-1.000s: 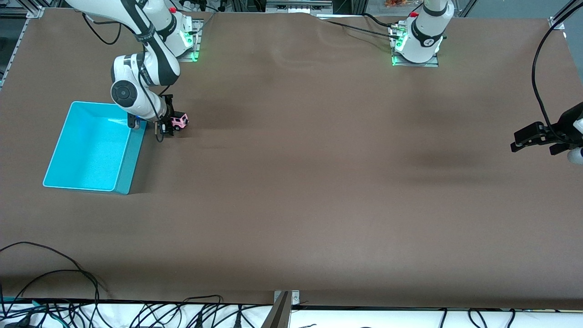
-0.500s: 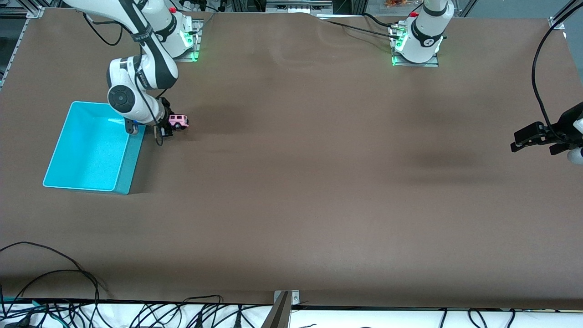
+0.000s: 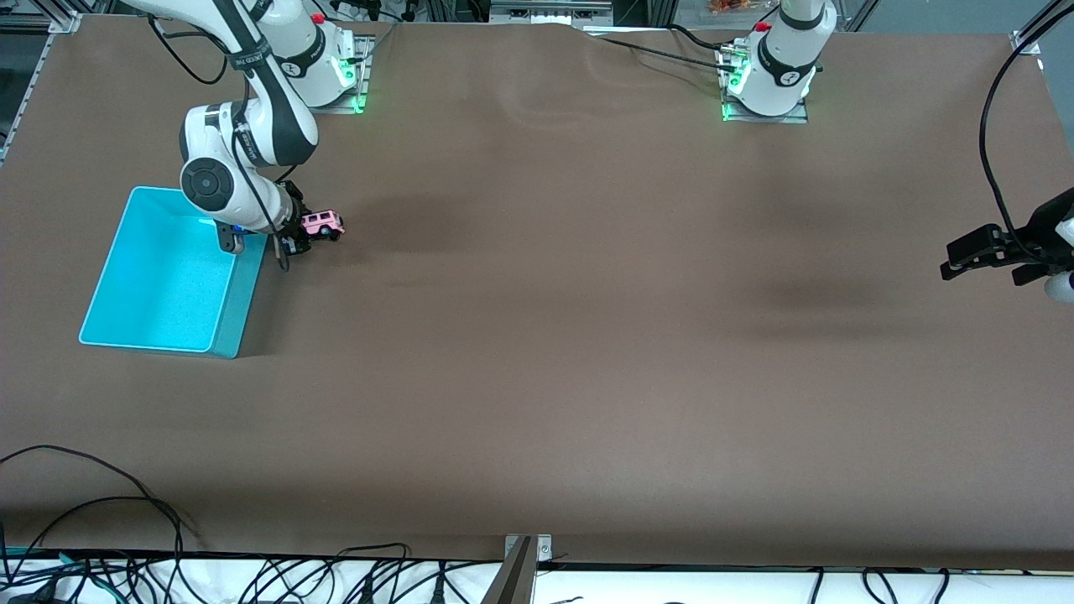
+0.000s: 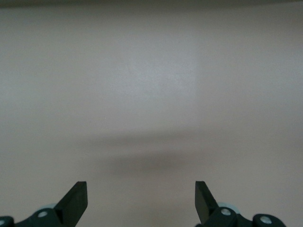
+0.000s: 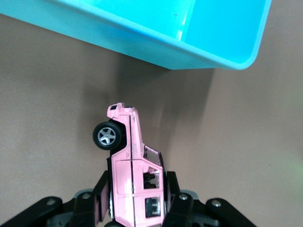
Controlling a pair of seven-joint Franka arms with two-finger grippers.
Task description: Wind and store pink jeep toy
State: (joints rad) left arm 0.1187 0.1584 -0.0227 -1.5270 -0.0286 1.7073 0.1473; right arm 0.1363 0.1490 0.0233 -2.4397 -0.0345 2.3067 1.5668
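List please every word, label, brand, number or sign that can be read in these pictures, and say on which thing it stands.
Readable texts: none.
Black bands on both arms in the front view carry small markings, too small to read.
The pink jeep toy, held in the right end effector beside the turquoise bin, shows no lettering.
The left end effector, open over bare table, shows none either.

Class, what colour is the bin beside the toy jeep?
Turquoise bin; the front view shows it best.

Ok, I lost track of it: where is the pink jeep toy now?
The pink jeep toy is gripped in the right gripper, beside the turquoise bin at the right arm's end of the table, not yet in it.
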